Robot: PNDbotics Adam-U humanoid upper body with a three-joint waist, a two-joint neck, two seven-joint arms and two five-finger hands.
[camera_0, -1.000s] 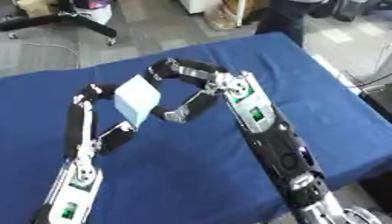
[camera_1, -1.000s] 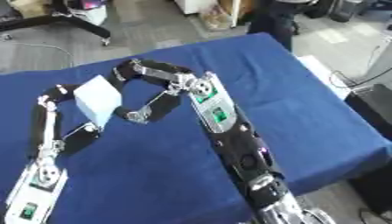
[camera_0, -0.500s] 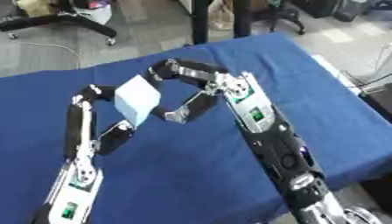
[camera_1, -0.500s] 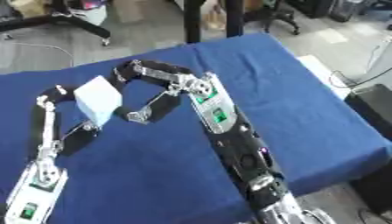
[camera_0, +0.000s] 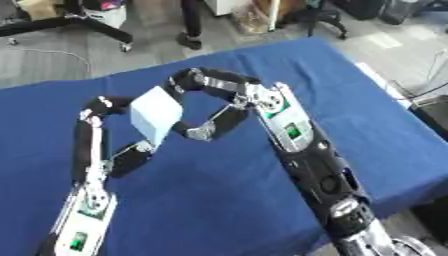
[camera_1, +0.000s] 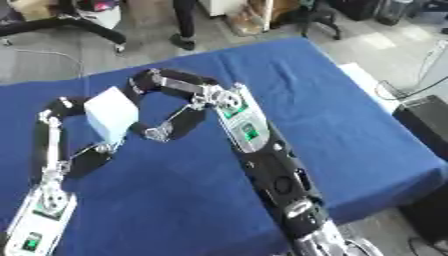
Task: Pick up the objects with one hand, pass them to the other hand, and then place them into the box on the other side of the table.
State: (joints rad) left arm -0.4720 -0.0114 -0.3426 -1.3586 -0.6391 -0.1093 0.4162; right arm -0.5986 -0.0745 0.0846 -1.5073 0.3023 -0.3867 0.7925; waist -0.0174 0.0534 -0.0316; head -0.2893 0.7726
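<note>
A pale blue-white block (camera_0: 156, 114) is held above the blue tabletop (camera_0: 367, 130), between both robot hands, mid-handover by the look of it. No box is seen in either view.

Left robot hand (camera_0: 105, 135): one digit is hooked over the block's upper-left corner, another is set against its lower edge, so it is clamped on the block. Right robot hand (camera_0: 219, 107): fingers are curled in from the block's right, one over the top-right corner, one at the lower right edge. Contact looks made on that side too, so it is taken as closed on the block, though the exact touch points are hard to confirm.

Handling, judged from looks only:
- Block appears rigid, flat-faced, box-shaped. No sag or dent is seen under the fingers.
- Probably light, since it is carried on fingertips alone.
- Faces look smooth, so slip is likely if only edges are pinched.
- Better hold: opposing broad faces, near the block's middle, not the corners.
- The block is tilted, one corner up. Rotation in the grip is to be expected when the giving hand lets go.
</note>
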